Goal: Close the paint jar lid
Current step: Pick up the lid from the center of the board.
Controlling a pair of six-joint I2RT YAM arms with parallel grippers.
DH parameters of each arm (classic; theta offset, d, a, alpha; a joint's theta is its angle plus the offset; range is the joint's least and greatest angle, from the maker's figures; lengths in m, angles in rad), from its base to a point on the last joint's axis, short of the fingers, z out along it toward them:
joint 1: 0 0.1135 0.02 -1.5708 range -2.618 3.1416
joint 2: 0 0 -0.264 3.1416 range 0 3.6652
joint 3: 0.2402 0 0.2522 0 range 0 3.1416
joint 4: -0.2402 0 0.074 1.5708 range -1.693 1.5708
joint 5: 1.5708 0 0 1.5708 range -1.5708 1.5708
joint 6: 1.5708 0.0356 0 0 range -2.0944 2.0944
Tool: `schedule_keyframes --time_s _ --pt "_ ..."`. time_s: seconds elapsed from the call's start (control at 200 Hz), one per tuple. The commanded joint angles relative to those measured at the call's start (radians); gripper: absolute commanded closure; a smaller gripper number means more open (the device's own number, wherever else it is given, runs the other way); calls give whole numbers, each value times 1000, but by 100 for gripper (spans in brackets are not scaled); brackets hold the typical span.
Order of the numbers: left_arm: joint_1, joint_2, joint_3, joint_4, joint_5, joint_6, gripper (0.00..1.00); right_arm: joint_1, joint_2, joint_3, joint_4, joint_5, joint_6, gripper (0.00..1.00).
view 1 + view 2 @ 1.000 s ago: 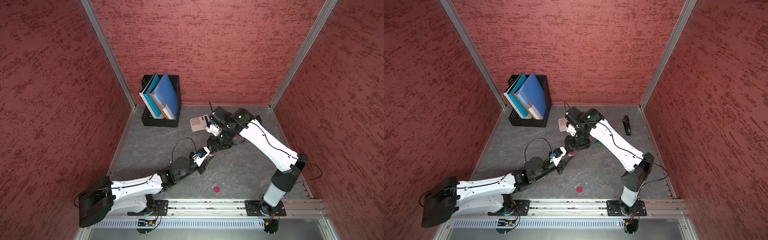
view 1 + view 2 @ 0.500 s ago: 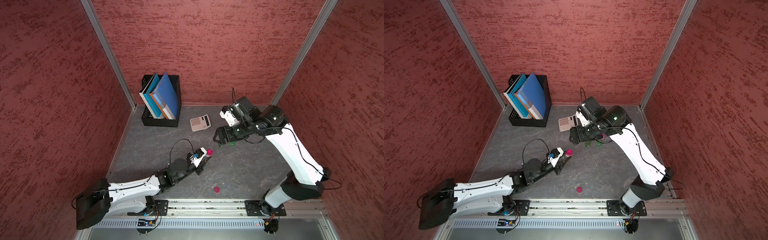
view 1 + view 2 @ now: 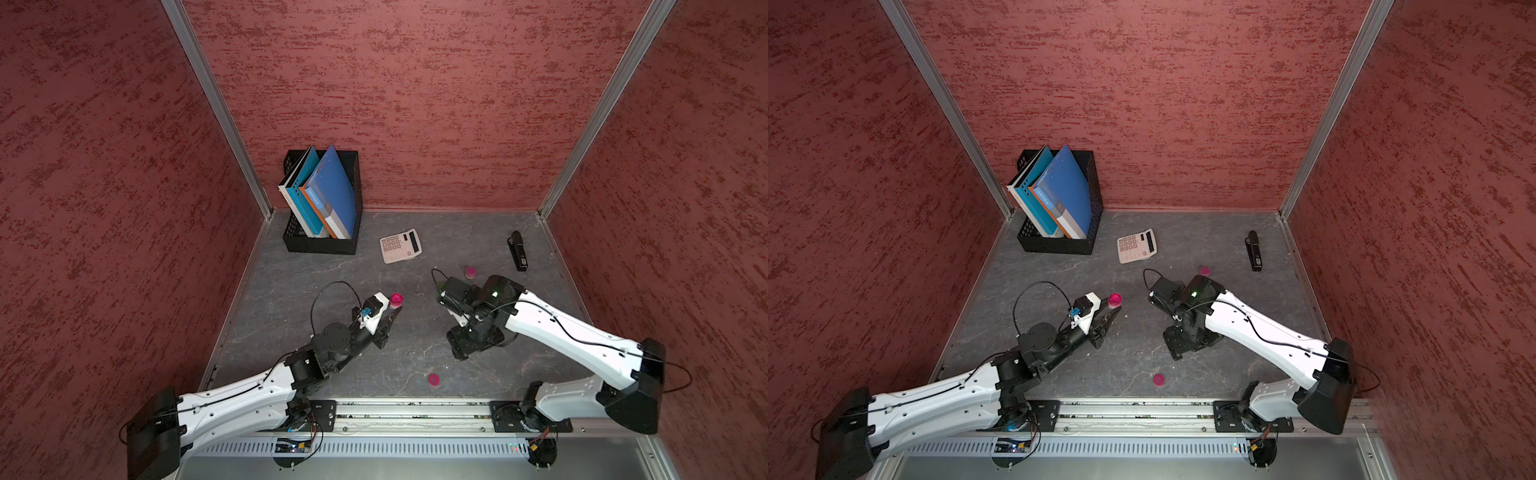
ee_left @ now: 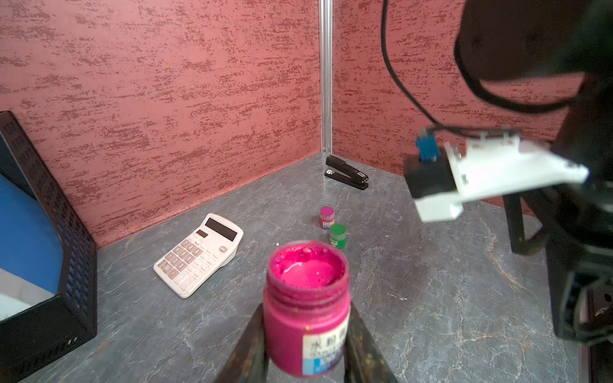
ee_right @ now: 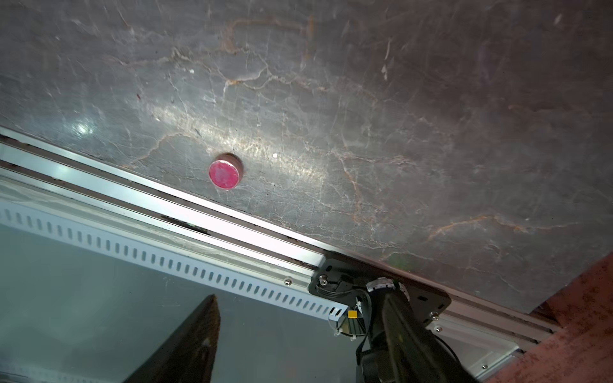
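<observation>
The pink paint jar (image 4: pixel 306 308) has no lid on and shows wet pink paint at its mouth. My left gripper (image 4: pixel 306 320) is shut on its body, one finger on each side. In both top views the paint jar (image 3: pixel 396 299) (image 3: pixel 1114 299) stands upright at the tip of the left gripper (image 3: pixel 392 311), left of centre. The pink lid (image 3: pixel 433 379) (image 5: pixel 224 174) lies flat on the table near the front rail. My right gripper (image 3: pixel 461 351) (image 5: pixel 298 331) hangs above the table behind the lid, pointing straight down, open and holding nothing.
A white calculator (image 3: pixel 400 246), a black stapler (image 3: pixel 517 251) and a black file box of books (image 3: pixel 322 208) are at the back. A small pink jar (image 4: pixel 326 215) and a green jar (image 4: pixel 337 235), both capped, stand mid-table. A metal rail (image 3: pixel 415 409) runs along the front edge.
The right arm left the jar, swung back to the right, then came down toward the front near the lid. The left arm moved the jar a little to the left.
</observation>
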Motion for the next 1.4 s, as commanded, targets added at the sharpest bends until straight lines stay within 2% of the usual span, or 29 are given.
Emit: schedule_keyframes --time_s 0.0,0.18,0.341,0.666,1.067,1.397 --pt "5 -37 -16 -43 -33 -14 76 57 -3 -67 161 -21 80 28" --pt "6 -61 -17 -53 -48 -28 76 155 93 -100 279 4 85 35" --pt "5 -81 -11 -66 -57 -31 76 176 136 -174 406 4 79 45" --pt "5 -153 -18 -125 -116 -45 76 191 170 -295 545 -48 93 51" --pt "5 -205 -23 -164 -160 -58 76 218 256 -288 592 -94 87 53" --pt "5 -222 -26 -187 -165 -67 76 217 276 -327 643 -102 115 60"
